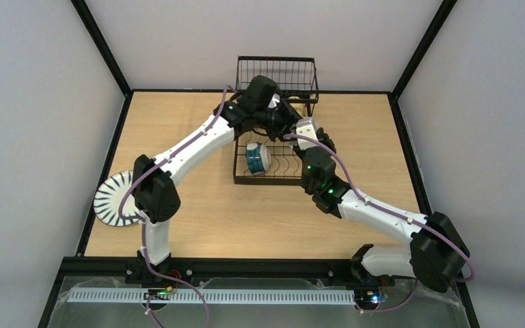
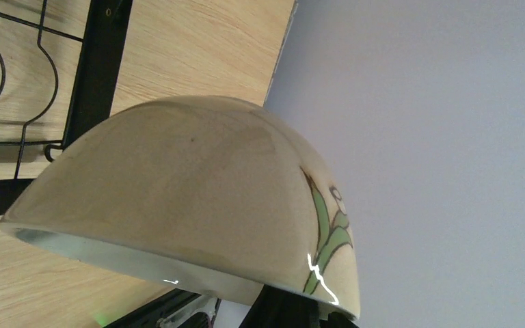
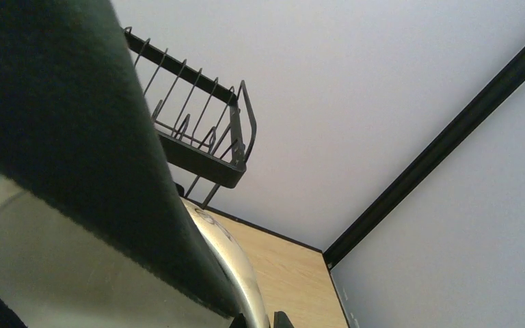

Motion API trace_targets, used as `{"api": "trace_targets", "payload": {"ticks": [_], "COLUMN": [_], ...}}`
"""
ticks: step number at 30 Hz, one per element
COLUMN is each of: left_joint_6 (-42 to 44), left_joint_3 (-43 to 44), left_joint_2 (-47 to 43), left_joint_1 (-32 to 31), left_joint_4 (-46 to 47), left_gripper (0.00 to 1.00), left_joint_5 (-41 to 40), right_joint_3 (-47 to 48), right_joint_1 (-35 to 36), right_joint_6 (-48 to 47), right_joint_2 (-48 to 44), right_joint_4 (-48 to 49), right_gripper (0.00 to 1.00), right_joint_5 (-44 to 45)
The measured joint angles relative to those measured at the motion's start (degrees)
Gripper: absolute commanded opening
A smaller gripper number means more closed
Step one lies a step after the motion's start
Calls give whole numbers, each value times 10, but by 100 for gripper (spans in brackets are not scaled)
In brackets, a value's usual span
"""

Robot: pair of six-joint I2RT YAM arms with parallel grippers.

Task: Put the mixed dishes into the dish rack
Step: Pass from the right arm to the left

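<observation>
Holds with the right claw (image 1: 302, 134), clenched tight on the rim, the cream bowl (image 2: 178, 198): opening to the front, tilted, a green leaf painted on its side. Hangs it over the back of the dish rack (image 1: 273, 179), near the upper basket; cannot tell whether it touches anything below. Spreads the left claw (image 1: 281, 121) wide, released, close to the bowl on the rack side; shows none of its own fingers in the wrist view, filled by the bowl. Crowds both wrists over the rack's lower level, hiding many slots from above. Standing on edge there: blue-outside white bowl (image 1: 256, 157). Just behind both claws: raised upper basket (image 1: 277, 75). Far left at the table edge: striped white plate (image 1: 113, 201), partly under the left arm, well apart from the rack.
</observation>
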Motion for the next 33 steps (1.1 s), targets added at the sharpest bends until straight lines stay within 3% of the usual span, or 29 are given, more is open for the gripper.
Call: {"api": "trace_targets", "payload": {"ticks": [33], "left_joint_6": [-4], "left_joint_3": [35], "left_joint_2": [10], "left_joint_1": [-1], "left_joint_4": [-30], "left_gripper": [99], "left_joint_5": [-13], "right_joint_3": [5], "right_joint_1": [9], "right_joint_6": [11], "right_joint_2": [6], "right_joint_4": [13], "right_gripper": [0], "right_joint_5": [18]}}
